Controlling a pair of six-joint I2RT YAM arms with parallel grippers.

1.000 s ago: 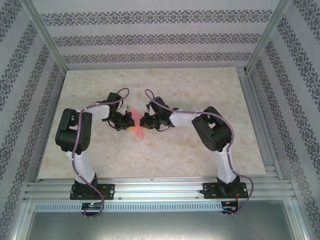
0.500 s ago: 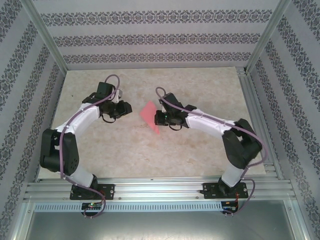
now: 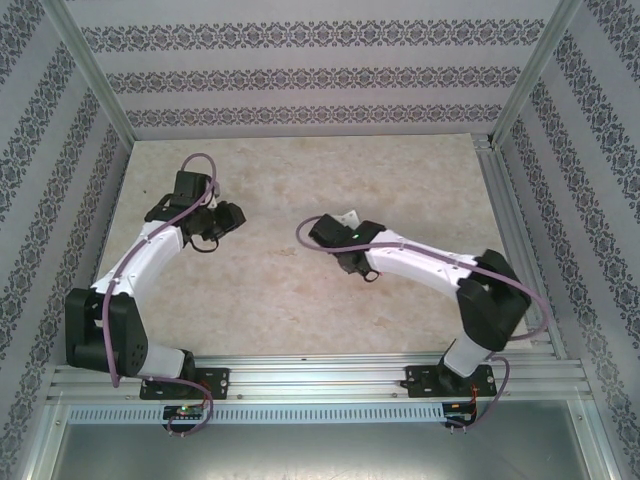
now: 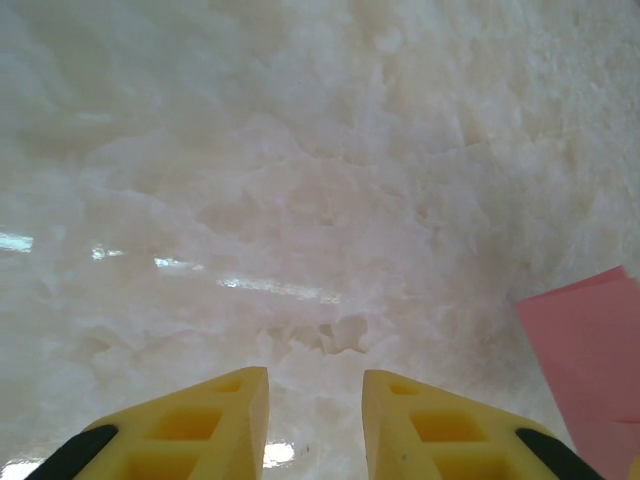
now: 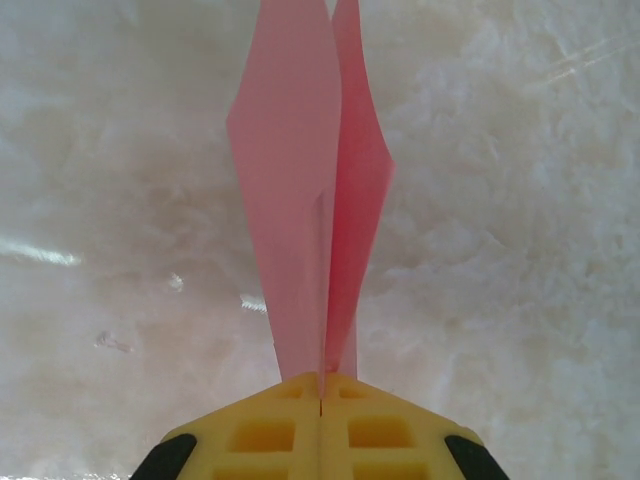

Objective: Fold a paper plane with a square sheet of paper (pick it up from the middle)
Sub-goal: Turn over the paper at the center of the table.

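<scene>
1. I'm clamping my R gripper (image 5: 320, 385) shut on the folded pink paper (image 5: 300, 170), its long axis pointing straight ahead of the gripper.
2. My L gripper (image 4: 315, 385) is hanging part-open & empty, well apart from the R gripper.

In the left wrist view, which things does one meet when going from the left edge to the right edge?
First yellow finger of the left gripper → second yellow finger → thin pink-red sheet of paper at the right edge.

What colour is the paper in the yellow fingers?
The paper is plain pink-red, clearest in the right wrist view.
</scene>
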